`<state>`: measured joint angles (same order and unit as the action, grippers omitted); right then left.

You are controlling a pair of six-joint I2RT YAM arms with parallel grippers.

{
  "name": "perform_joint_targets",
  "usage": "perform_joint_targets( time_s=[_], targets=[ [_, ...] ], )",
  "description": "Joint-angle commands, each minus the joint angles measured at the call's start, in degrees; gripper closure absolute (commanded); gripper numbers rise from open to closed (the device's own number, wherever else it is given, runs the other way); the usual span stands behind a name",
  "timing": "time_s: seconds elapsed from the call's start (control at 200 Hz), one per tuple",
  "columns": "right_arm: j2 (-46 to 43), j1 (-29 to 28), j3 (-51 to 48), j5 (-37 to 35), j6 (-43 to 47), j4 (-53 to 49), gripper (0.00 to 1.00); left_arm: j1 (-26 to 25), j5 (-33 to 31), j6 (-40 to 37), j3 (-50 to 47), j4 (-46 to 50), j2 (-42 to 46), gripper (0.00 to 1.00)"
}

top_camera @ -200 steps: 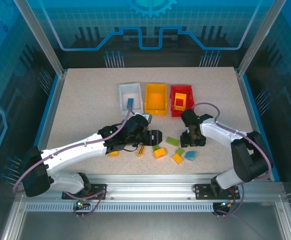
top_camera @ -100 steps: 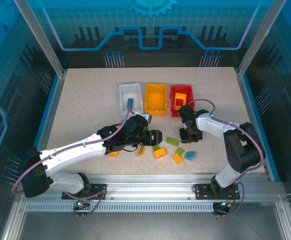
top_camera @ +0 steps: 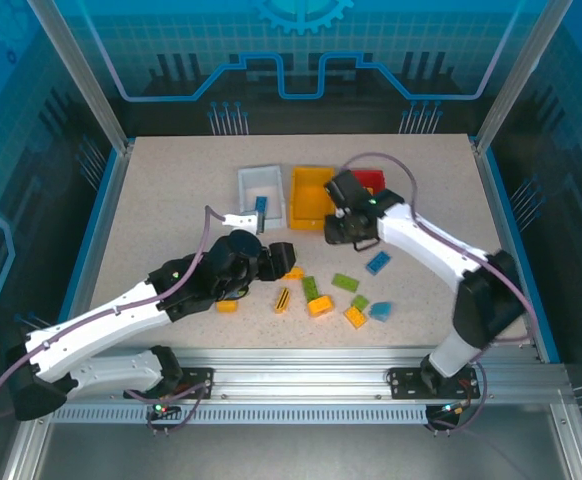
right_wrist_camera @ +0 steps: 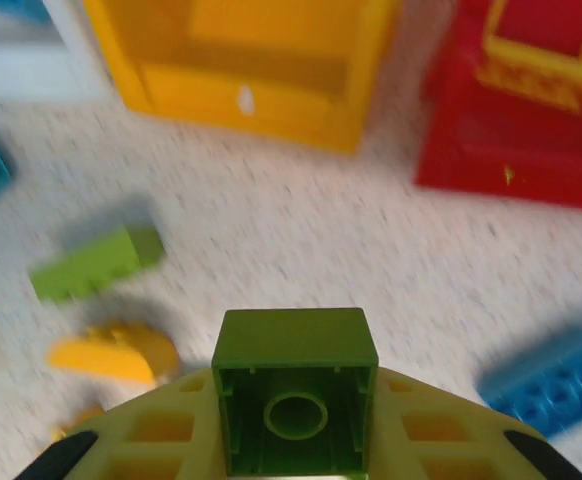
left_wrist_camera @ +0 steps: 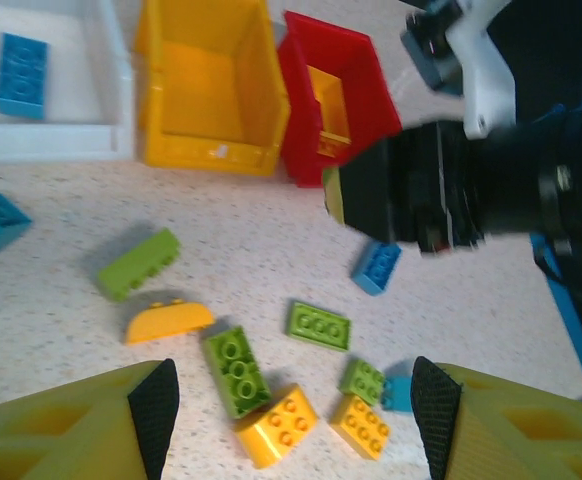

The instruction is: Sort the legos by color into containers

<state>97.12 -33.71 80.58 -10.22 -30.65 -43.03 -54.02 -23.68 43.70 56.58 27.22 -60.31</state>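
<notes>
Both grippers show from above: my right gripper [top_camera: 343,226] hangs at the near right corner of the yellow-orange bin [top_camera: 311,190]. The red bin [top_camera: 373,180] is partly behind my forearm. The white bin [top_camera: 261,185] stands to the left, with one blue brick [top_camera: 260,207] inside it. My left gripper [top_camera: 277,258] sits high over the table [top_camera: 171,200], just left of the loose legos [top_camera: 345,282] scattered toward the near edge.

From the left wrist, my left gripper [left_wrist_camera: 291,398] is spread wide with nothing between its pads. The loose legos [left_wrist_camera: 319,325] lie on the table just beyond it, well short of the three bins.

From the right wrist, my right gripper [right_wrist_camera: 294,420] is clamped on a green brick [right_wrist_camera: 294,370], pads on its two flat side walls and its hollow underside facing the camera. It is held above the table, short of the yellow-orange bin [right_wrist_camera: 261,60], with the red bin [right_wrist_camera: 531,140] off to the right holding a yellow brick [right_wrist_camera: 546,60].

I judge this brick very light, stiff and hard, so squeezing will not hurt it. Its walls are smooth, though, so an off-centre pinch could let it twist or pop out. The flat opposite sides at mid-height are the place to hold, never the studs. Blue lies in white and yellow in red, so green likely belongs in the yellow-orange bin.
</notes>
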Motion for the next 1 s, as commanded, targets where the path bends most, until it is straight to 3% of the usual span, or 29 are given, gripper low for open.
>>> perform_joint_targets(
  time_s=[0.0,0.125,0.25,0.425,0.62,0.785,0.895,0.995],
  targets=[
    [10.78,-0.12,9.87,-0.65,-2.15,-0.47,0.78,0.04,-6.43,1.16,1.87,4.99,0.79,0.33],
    [22.52,0.18,24.57,-2.46,-3.2,-6.33,0.78,0.23,-7.24,1.51,1.28,6.94,1.72,0.33],
    [29.7,0.99,32.51,-2.91,-4.36,-8.96,0.76,0.32,-7.34,2.15,0.48,8.09,2.55,0.33],
    [32.69,1.46,36.56,-1.89,-4.87,-10.25,0.6,0.31,-7.47,2.7,0.0,9.93,2.95,0.33],
    [30.32,0.59,36.85,-1.34,-4.11,-10.37,0.49,1.63,-6.15,3.38,1.08,13.86,0.38,0.32],
    [25.61,-0.81,35.76,-2.82,-3.73,-10.32,0.49,9.2,0.96,2.21,0.46,16.26,-2.58,0.29],
    [17.41,-3.34,27.56,-4.11,-2.22,-4.17,0.49,16.41,8.1,-4.81,-0.36,13.97,-7.58,0.26],
    [8.41,-6.56,15.42,-3.63,-0.06,4.18,0.47,19.86,9.15,-15.14,0.57,11.21,-14.64,0.22]
  ],
)
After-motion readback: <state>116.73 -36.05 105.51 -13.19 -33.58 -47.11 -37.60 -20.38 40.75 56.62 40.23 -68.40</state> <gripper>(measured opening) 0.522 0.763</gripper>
